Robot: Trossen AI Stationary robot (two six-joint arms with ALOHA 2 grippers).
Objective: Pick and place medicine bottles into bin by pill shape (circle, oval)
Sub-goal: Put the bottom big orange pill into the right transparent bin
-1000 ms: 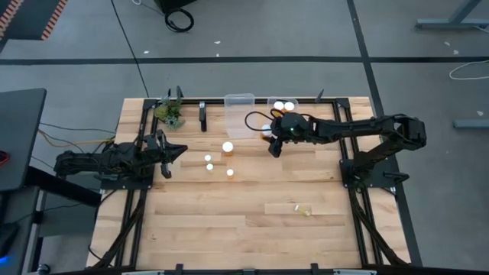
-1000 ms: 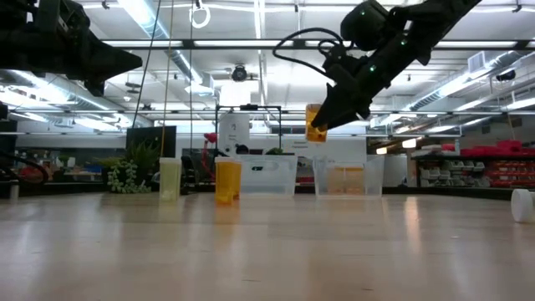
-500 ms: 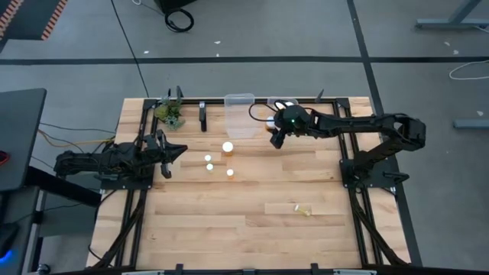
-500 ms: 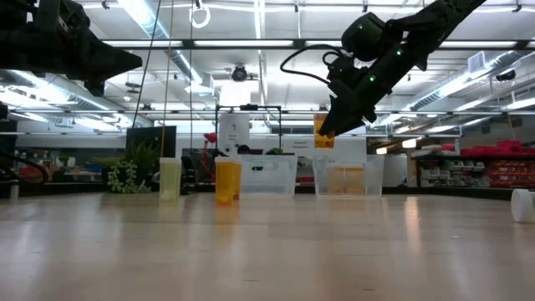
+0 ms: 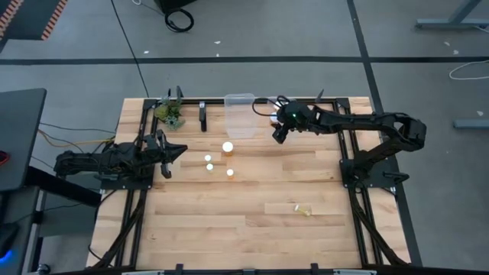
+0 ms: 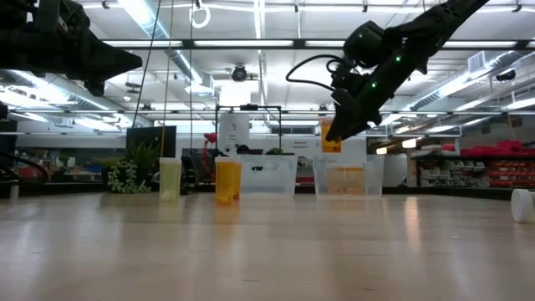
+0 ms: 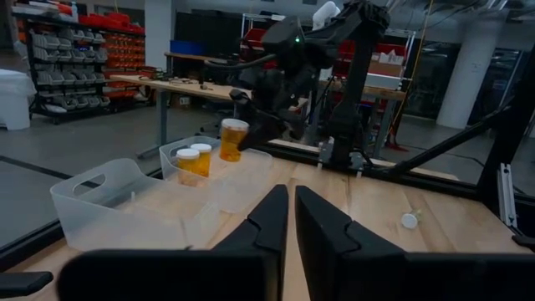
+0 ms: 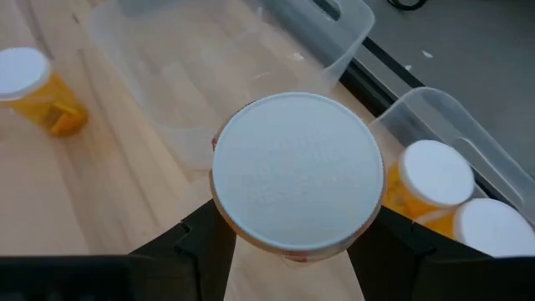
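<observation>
My right gripper (image 5: 278, 137) is shut on an amber medicine bottle (image 6: 331, 136) with a white cap (image 8: 297, 171), up in the air near the table's far edge. Just beyond it stands a clear bin (image 8: 418, 113) with two capped bottles (image 7: 194, 160) inside. Beside that one is a second clear bin (image 5: 239, 114) with no bottles showing in it. Several more bottles (image 5: 228, 147) stand upright on the table's middle. My left gripper (image 5: 180, 150) waits shut at the left edge, held level and touching nothing. My right gripper pinches the bottle between its two fingers (image 8: 196, 242), one on each side of the amber body just under the cap (image 8: 251, 242). The fingers slant down from the table's right side. The bottle stands roughly upright, cap up, lifted clear of the table and bins.
A green plant sprig (image 5: 170, 114) and a dark post (image 5: 202, 116) stand at the far left. A small pale object (image 5: 304, 210) lies on the near right of the table. Bare wood spreads across the near half.
My right gripper has swung toward the table's far edge, nearer the bin with the two bottles, carrying the bottle along. The bottle stays upright and clear of the table.
</observation>
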